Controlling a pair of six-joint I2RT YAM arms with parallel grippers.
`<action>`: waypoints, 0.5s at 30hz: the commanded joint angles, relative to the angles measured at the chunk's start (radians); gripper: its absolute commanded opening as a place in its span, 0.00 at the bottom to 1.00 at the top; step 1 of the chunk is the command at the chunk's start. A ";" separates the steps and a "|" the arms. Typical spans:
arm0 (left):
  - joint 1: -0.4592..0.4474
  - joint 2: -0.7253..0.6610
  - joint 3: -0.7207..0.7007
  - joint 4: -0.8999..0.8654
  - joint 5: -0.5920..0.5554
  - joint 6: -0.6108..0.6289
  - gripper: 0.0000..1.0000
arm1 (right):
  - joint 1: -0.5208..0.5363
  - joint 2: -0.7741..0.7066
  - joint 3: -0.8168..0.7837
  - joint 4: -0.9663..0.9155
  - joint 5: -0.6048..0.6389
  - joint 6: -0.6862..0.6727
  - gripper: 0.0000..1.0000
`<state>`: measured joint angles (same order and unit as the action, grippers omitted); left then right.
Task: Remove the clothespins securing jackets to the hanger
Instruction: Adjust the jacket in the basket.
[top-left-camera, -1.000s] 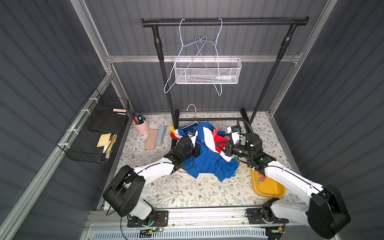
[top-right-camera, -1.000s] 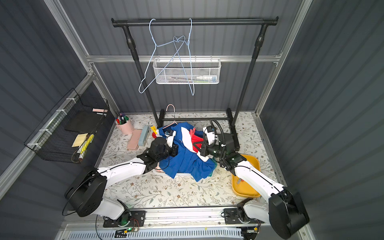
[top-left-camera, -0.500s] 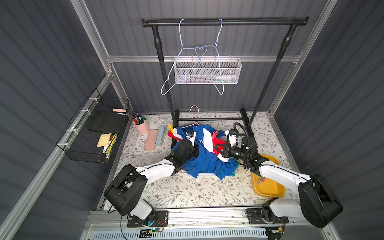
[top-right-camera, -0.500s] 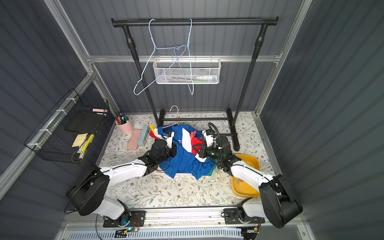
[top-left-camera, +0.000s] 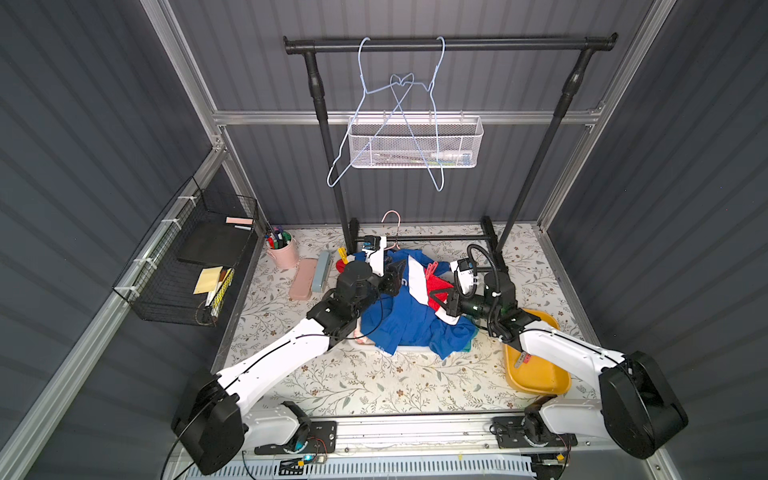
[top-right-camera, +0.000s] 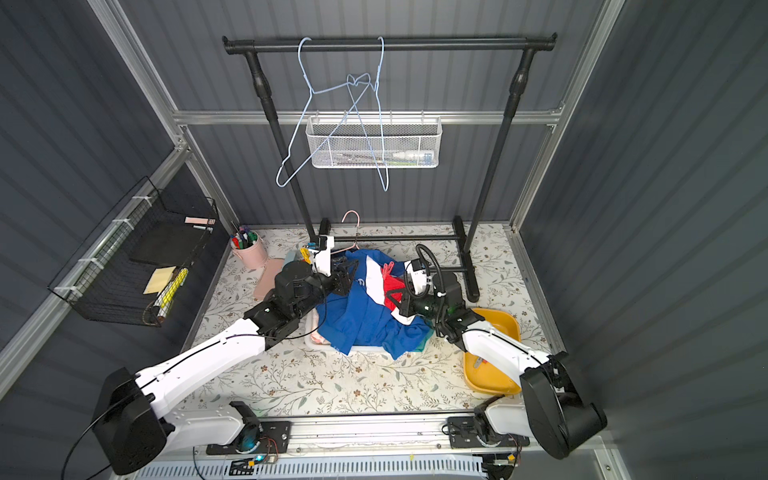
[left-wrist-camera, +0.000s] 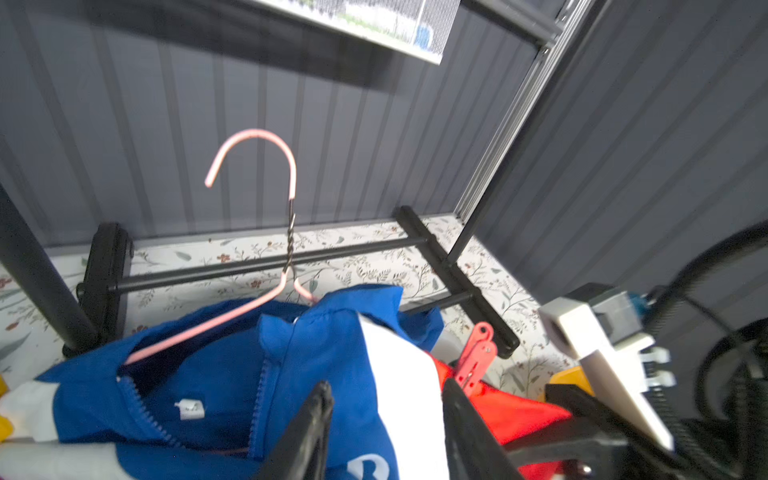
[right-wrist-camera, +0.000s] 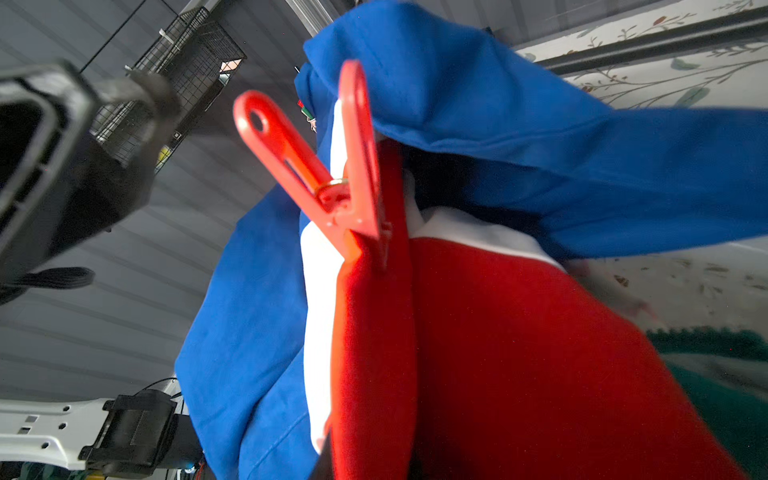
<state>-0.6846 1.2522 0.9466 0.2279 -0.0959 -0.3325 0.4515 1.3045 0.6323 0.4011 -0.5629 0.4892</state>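
Right pincer (top-left-camera: 435, 298) grips jacket (top-left-camera: 399, 320) near 1 red clothespin (right-wrist-camera: 332, 174).

left jaws have opened over the jacket
the left gripper (left-wrist-camera: 386, 399), clamped a second ago, now has its jaws parted and has moved farther over the red-white-blue jacket (top-left-camera: 409, 307); the right gripper (top-left-camera: 437, 297) has edged slightly toward it.

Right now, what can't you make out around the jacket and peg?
- Peg tips: right wrist view, buried in jacket; wire inside unknown.
- Hanger shoulder: left wrist view, under jacket.
- Right gripper fingertips: right wrist view, behind cloth and edge.
- Teal jacket: every view, mostly under the top one.
- Tray contents: top views, too small.
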 joint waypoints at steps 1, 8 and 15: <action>-0.005 -0.041 0.031 -0.060 0.020 0.032 0.45 | 0.000 0.000 0.001 -0.105 -0.025 -0.022 0.00; -0.006 -0.057 0.018 -0.102 0.154 0.095 0.17 | -0.002 -0.019 0.011 -0.129 -0.030 -0.032 0.00; -0.022 -0.122 -0.120 -0.080 0.297 0.027 0.00 | -0.005 -0.024 0.017 -0.147 -0.027 -0.046 0.00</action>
<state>-0.6960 1.1519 0.8627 0.1547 0.1162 -0.2798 0.4492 1.2797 0.6426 0.3458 -0.5694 0.4644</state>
